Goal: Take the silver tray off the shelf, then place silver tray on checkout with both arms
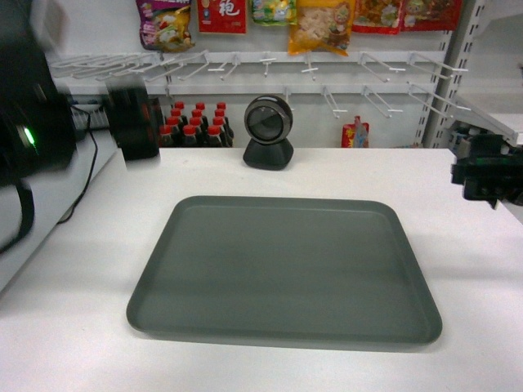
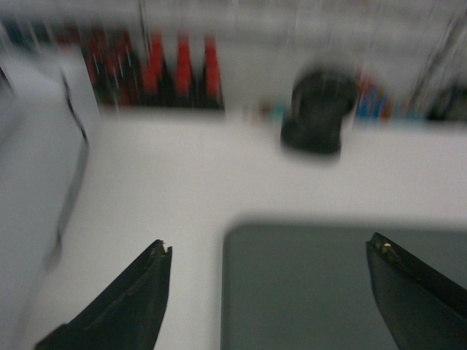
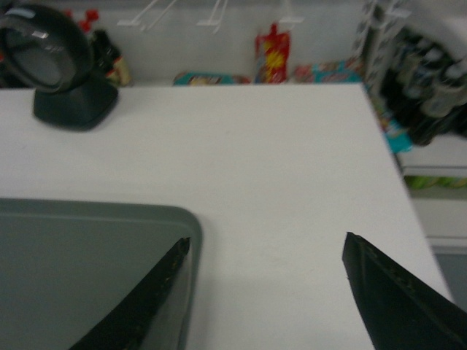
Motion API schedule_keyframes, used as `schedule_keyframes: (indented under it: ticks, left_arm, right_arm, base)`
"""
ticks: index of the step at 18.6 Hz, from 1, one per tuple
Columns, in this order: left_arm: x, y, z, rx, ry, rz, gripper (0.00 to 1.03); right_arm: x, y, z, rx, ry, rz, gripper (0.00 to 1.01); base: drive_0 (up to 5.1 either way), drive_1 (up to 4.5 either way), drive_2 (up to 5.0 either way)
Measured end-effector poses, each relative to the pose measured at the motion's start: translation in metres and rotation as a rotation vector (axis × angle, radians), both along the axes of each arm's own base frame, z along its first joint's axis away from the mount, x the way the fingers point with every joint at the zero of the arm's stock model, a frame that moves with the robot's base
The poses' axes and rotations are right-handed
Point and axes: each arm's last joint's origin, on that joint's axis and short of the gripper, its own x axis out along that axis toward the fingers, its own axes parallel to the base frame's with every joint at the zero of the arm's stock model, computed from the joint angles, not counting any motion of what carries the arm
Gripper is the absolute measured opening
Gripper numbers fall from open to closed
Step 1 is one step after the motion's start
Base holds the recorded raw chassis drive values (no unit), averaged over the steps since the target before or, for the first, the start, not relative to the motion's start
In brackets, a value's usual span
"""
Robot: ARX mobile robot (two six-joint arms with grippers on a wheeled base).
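Grey-green tray point(image 1: 284, 273) lies flat on the white table point(image 1: 343, 171), stiff, light and slick I judge, best pinched at its short side rims, with my left end effector point(image 2: 270, 251) and right end effector point(image 3: 266, 248) both spread wide, holding nothing.

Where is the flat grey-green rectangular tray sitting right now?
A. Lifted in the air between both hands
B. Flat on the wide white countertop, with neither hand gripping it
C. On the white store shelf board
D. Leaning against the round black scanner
B: the flat grey-green rectangular tray lies flat on the wide white countertop, and both wrist views show the left hand and right hand open above it, gripping nothing.
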Motion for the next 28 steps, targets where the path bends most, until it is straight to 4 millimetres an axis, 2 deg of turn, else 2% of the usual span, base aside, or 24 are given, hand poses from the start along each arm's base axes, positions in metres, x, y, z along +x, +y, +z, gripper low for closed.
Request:
schedule_keyframes:
  ticks: [1,2,3,5,6,7,12,15,17,18,20,25,28]
  left_arm:
    - [-0.014,0.006,0.022,0.018,-0.174,0.015,0.71]
    - [-0.019,0.01,0.026,0.025,-0.221,0.024,0.67]
    - [-0.032,0.02,0.025,0.046,-0.272,0.044,0.58]
    - [-0.055,0.033,-0.002,0.09,-0.2,0.058,0.4]
    - [-0.071,0.038,-0.011,0.107,-0.168,0.042,0.25]
    - [-0.078,0.04,-0.009,0.106,-0.188,0.04,0.18]
    - [-0.091,0.045,0.0,0.099,-0.243,0.044,0.02]
    - [-0.119,0.054,-0.014,0.104,-0.206,0.044,0.01]
    - [-0.132,0.058,-0.021,0.104,-0.203,0.04,0.01]
    - [-0.14,0.066,-0.024,0.102,-0.187,0.028,0.01]
    - [-0.15,0.069,-0.019,0.103,-0.219,0.05,0.01]
    - [-0.174,0.069,-0.018,0.102,-0.218,0.042,0.01]
    - [-0.183,0.069,-0.016,0.102,-0.223,0.042,0.01]
  right_arm:
    - [-0.022,-0.002,-0.011,-0.017,-0.06,-0.032,0.54]
    - [-0.032,-0.003,-0.016,-0.018,-0.067,-0.036,0.51]
    - [-0.051,-0.004,-0.02,-0.021,-0.11,-0.036,0.42]
    - [-0.071,-0.009,0.01,-0.016,-0.296,-0.047,0.23]
    - [-0.085,-0.016,0.028,-0.016,-0.37,-0.044,0.08]
    - [-0.094,-0.018,0.027,-0.02,-0.362,-0.05,0.01]
    - [-0.114,-0.019,0.016,-0.022,-0.296,-0.054,0.02]
    - [-0.143,-0.019,0.029,-0.021,-0.341,-0.053,0.02]
    - [-0.158,-0.019,0.033,-0.022,-0.299,-0.052,0.02]
    - [-0.166,-0.019,0.038,-0.021,-0.326,-0.052,0.02]
    - [-0.178,-0.019,0.039,-0.021,-0.33,-0.052,0.02]
    - [-0.206,-0.019,0.039,-0.02,-0.33,-0.05,0.02]
    - [-0.216,-0.019,0.041,-0.02,-0.335,-0.05,0.02]
  base:
    - [0.0,0.0,0.0]
    - [0.0,0.0,0.0]
    - [0.0,0.0,0.0]
    - [0.0,0.0,0.0]
    - [0.0,0.0,0.0]
    - [0.0,0.0,0.0]
    - [0.0,0.0,0.0]
    - [0.0,0.0,0.0]
    - [0.0,0.0,0.0]
    - [0.0,0.0,0.0]
    - [0.0,0.0,0.0]
    - [0.0,0.0,0.0]
    - [0.0,0.0,0.0]
